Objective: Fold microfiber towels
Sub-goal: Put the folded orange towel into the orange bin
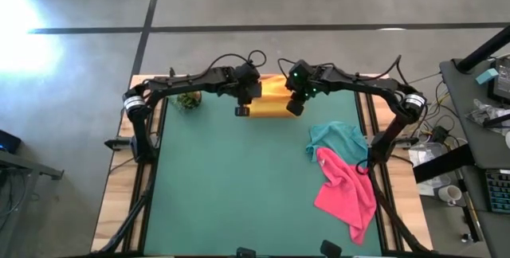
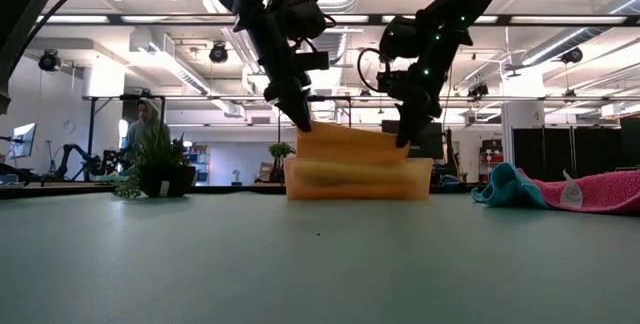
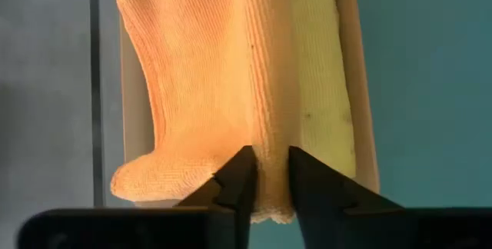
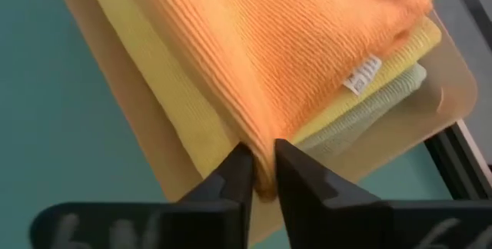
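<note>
A folded orange towel [image 1: 269, 89] lies on top of a stack in the tan tray [image 2: 355, 182] at the table's far middle. Under it show a yellow towel [image 4: 384, 68] and a pale olive one [image 4: 403, 82]. My left gripper [image 3: 269, 184] is at the orange towel's left near corner and my right gripper [image 4: 263, 168] at its right near corner. Each is shut on that towel's edge. A teal towel [image 1: 339, 137] and a pink towel [image 1: 347, 188] lie crumpled on the mat at the right. My left gripper pinches the orange towel's near edge [image 3: 270, 145], at its left end, between its two fingers. The fingers slant down from above. The rest of the towel lies on the stack in the tray. My right gripper pinches the same towel's near folded edge [image 4: 261, 137], at its right end, between its two fingers, slanting down from above. The towel rests on the yellow towel below, and its white tag [image 4: 361, 74] shows at the side.
A small potted plant [image 1: 189, 99] stands left of the tray. The green mat [image 1: 239, 186] stretches toward the near edge, with wooden table strips and rails at both sides. A person [image 2: 145, 124] stands in the room behind.
</note>
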